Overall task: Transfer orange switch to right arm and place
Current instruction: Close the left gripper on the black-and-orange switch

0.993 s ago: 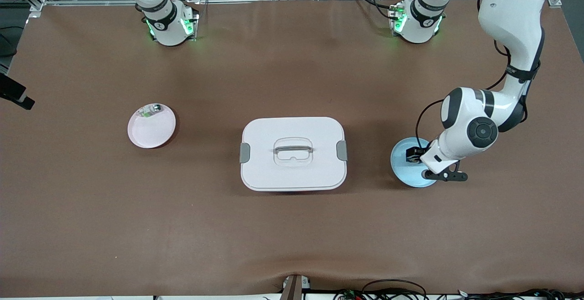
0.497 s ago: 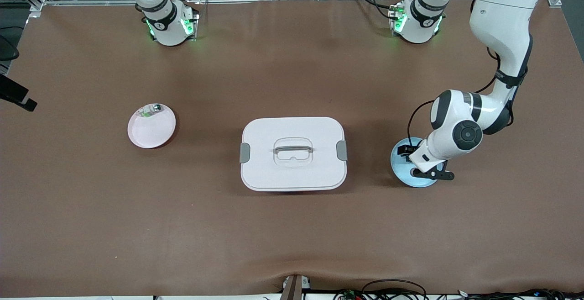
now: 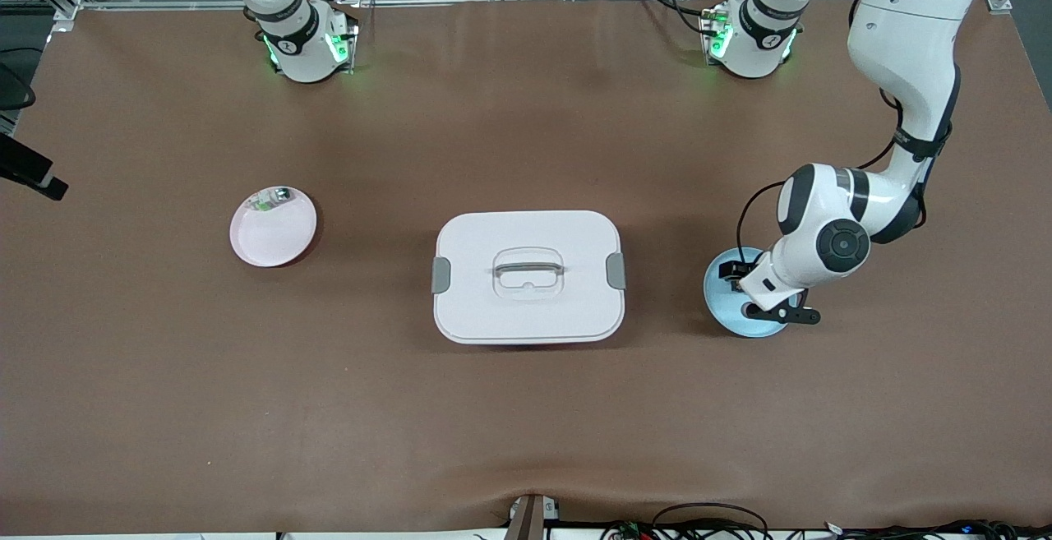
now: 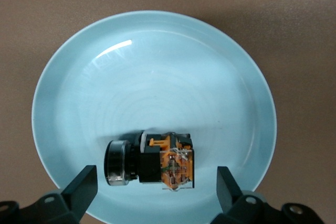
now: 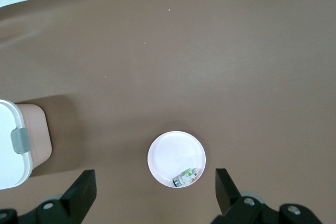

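The orange switch (image 4: 157, 160), a small black and orange boxy part with a round black end, lies on its side in the light blue plate (image 4: 157, 61). That plate sits at the left arm's end of the table (image 3: 727, 316). My left gripper (image 4: 156, 183) is open low over the plate, with one finger on each side of the switch and clear of it. In the front view the left hand (image 3: 777, 281) covers the switch. My right gripper (image 5: 156, 187) is open and empty, high over the pink plate (image 5: 168, 150); its fingertips show at the left edge of the front view.
The pink plate (image 3: 267, 240) at the right arm's end holds a small whitish-green and silver piece (image 3: 271, 199), which also shows in the right wrist view (image 5: 187, 177). A white lidded box (image 3: 527, 277) with a handle stands mid-table between the two plates.
My left gripper shifted a little over the blue plate toward the white box, then stayed almost still. The right arm has not moved.
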Robot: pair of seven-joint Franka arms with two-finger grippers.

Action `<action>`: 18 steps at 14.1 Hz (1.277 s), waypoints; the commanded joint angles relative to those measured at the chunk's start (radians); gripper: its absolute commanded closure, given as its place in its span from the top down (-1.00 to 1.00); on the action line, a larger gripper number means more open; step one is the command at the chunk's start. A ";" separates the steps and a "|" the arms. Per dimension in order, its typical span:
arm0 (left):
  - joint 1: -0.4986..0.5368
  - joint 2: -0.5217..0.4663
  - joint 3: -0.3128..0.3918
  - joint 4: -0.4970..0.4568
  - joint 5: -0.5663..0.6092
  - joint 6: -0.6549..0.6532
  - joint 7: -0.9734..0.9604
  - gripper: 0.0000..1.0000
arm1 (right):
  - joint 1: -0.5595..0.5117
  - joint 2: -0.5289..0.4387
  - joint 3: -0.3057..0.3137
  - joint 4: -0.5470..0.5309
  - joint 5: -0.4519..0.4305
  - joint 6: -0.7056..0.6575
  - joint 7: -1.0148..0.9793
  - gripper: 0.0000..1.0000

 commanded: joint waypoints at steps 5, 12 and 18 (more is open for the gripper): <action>0.004 0.034 -0.002 -0.009 0.023 0.071 -0.012 1.00 | -0.016 -0.009 0.008 -0.011 0.010 0.000 -0.024 1.00; 0.006 0.036 -0.002 -0.009 0.023 0.071 -0.016 0.33 | -0.016 -0.009 0.008 -0.011 0.010 0.000 -0.024 1.00; 0.006 0.034 -0.003 -0.007 0.021 0.076 -0.068 -0.44 | -0.013 -0.007 0.007 -0.019 0.010 0.009 -0.022 1.00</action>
